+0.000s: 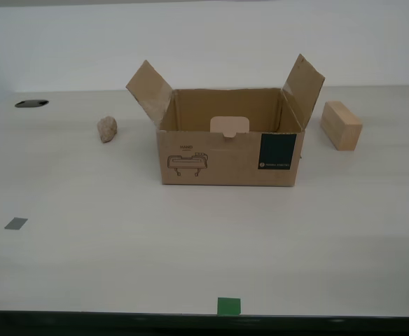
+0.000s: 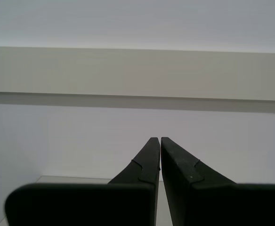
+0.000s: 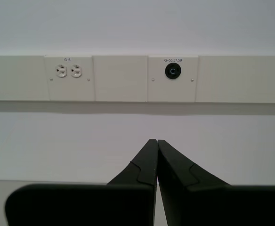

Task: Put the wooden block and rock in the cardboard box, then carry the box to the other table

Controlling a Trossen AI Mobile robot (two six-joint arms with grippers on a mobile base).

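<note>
The cardboard box (image 1: 229, 150) stands open in the middle of the table in the exterior view, both side flaps raised, its dark teal label and "HAND" print facing the camera. The rock (image 1: 107, 129) lies on the table toward the exterior view's left of the box. The wooden block (image 1: 341, 124) rests toward the exterior view's right of the box. Neither arm shows in the exterior view. My first gripper (image 3: 157, 141) is shut, empty, pointing at a wall. My second gripper (image 2: 160, 139) is also shut and empty, facing a bare wall. The other table is out of view.
A dark round hole (image 1: 31, 103) sits in the tabletop at the exterior view's far left. Grey tape (image 1: 15, 224) and green tape (image 1: 228, 306) mark the table near its front edge. Wall outlets (image 3: 68, 71) and a round black socket (image 3: 173, 71) show in the first wrist view.
</note>
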